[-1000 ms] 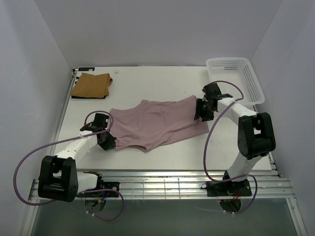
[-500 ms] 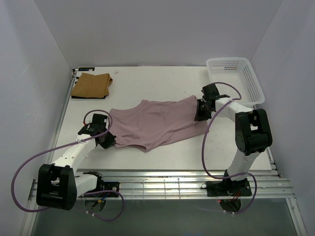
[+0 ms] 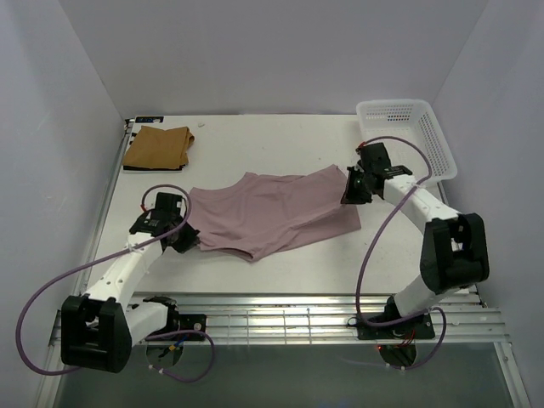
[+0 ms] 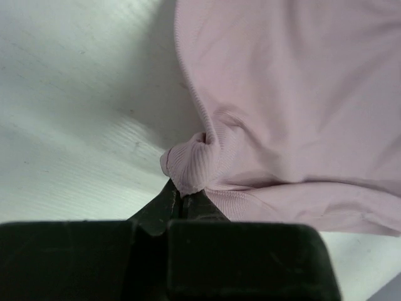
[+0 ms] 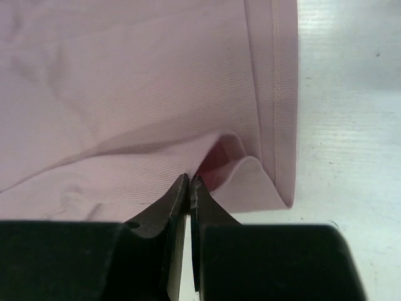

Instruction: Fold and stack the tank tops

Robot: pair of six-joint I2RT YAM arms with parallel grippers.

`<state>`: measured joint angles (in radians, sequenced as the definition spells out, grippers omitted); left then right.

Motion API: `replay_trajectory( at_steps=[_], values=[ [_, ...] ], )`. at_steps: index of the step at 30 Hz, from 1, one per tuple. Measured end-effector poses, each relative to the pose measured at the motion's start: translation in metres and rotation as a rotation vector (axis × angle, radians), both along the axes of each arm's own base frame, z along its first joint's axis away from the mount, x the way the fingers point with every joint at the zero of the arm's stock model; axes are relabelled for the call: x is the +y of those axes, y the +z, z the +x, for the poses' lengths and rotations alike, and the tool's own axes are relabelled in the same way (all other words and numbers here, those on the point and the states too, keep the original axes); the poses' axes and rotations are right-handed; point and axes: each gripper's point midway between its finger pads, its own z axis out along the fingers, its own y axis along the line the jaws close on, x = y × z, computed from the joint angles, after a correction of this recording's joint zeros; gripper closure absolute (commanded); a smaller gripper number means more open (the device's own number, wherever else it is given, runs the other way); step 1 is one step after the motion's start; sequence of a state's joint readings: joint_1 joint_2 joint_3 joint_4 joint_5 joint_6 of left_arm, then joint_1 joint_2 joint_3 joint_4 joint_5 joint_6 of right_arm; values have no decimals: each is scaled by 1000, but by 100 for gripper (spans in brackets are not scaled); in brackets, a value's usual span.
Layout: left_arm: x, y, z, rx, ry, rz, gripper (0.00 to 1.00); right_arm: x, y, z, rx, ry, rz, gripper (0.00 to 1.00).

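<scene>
A pale pink tank top (image 3: 272, 212) lies spread across the middle of the table. My left gripper (image 3: 189, 237) is shut on a ribbed corner of the pink top (image 4: 188, 166) at its left end, the cloth bunched just above the tips (image 4: 182, 195). My right gripper (image 3: 350, 194) is shut on the hem of the pink top (image 5: 238, 169) at its right end, with a small raised fold beside the tips (image 5: 190, 182). A tan-brown tank top (image 3: 158, 146) lies folded at the back left corner. A dark edge peeks from beneath it.
A white plastic mesh basket (image 3: 406, 132) stands at the back right, just behind my right arm. White walls close in the table on the left, back and right. A ridged metal rail runs along the near edge (image 3: 280, 319).
My right gripper has shut on the pink top's right hem and its arm has swung outward to the right. The left arm has stretched slightly back, still holding its corner.
</scene>
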<state>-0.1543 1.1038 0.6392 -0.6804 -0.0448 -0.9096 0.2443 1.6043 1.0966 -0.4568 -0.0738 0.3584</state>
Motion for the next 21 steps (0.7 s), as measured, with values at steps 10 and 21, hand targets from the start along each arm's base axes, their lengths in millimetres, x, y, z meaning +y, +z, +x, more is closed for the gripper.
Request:
replay_trajectory(
  at_steps=[10,21],
  values=[
    [0,177,34,-467,-4,-33,100,-26,168,-44,-390,-13,74,92],
    [18,376,-3,-947,19,-18,100,-41,362,-113,-845,16,124,92]
  ],
)
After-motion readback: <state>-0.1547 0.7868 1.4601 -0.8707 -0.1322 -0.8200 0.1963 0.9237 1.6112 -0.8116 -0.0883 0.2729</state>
